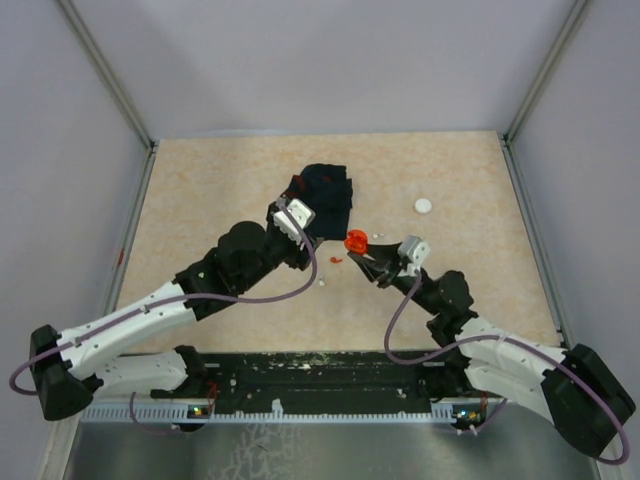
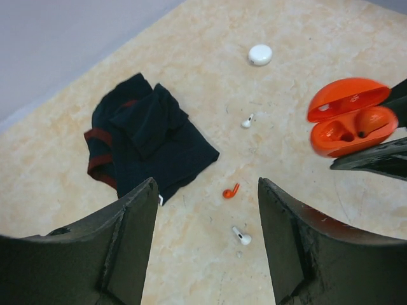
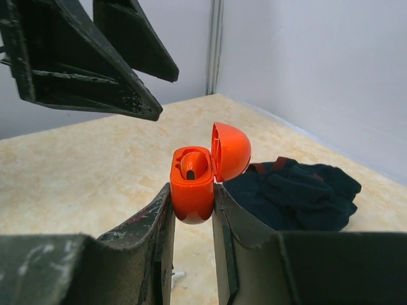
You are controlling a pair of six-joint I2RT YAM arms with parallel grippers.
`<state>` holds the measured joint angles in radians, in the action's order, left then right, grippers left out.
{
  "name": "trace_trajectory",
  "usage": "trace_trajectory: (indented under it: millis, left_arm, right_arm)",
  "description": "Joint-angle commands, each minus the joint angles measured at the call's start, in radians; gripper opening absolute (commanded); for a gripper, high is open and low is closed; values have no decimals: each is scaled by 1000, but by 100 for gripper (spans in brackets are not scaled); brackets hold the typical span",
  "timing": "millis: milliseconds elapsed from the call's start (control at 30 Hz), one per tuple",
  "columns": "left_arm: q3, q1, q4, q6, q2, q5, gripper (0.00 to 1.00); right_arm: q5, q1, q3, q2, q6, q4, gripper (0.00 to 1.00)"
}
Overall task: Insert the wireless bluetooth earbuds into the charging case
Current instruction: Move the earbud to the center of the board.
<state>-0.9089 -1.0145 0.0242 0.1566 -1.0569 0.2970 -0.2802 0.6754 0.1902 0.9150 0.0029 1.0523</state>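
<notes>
1. at centre of the right wrist view, right gripper [image 3: 193, 213] is clamped on the orange charging case [image 3: 193, 187], upright, lid hinged open.
2. seated earbud [image 3: 189, 166], orange, sits in one well of the case.
3. lower middle of the left wrist view: left gripper [image 2: 206, 185], jaws spread wide, nothing between them.
4. loose orange earbud [image 2: 231, 191] lies on the table [image 2: 210, 63] mid-frame; upper white earbud [image 2: 247, 121] above it, lower white earbud [image 2: 241, 237] below it, all apart.
5. dark cloth [image 2: 143, 140] left of centre; white disc [image 2: 260, 54] at upper middle.
</notes>
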Motion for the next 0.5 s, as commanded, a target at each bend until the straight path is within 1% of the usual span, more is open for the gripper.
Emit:
trace_trajectory:
  millis: [0, 100, 200, 300, 467]
  left_arm:
    - [41, 72, 16, -145, -37, -149, 69]
    - [60, 116, -17, -184, -101, -230, 70]
    - [48, 146, -30, -215, -204, -261, 70]
    - [-14, 168, 12, -261, -323, -245, 69]
    - [-125, 189, 111, -382, -498, -183, 67]
  right_arm:
    - [38, -2, -23, -68, -8, -10, 0]
    - [62, -2, -43, -106, -12, -41, 0]
    - [78, -2, -59, -146, -14, -76, 0]
    - [97, -2, -77, -183, -13, -99, 0]
    - [113, -1, -95, -218, -16, -126, 0]
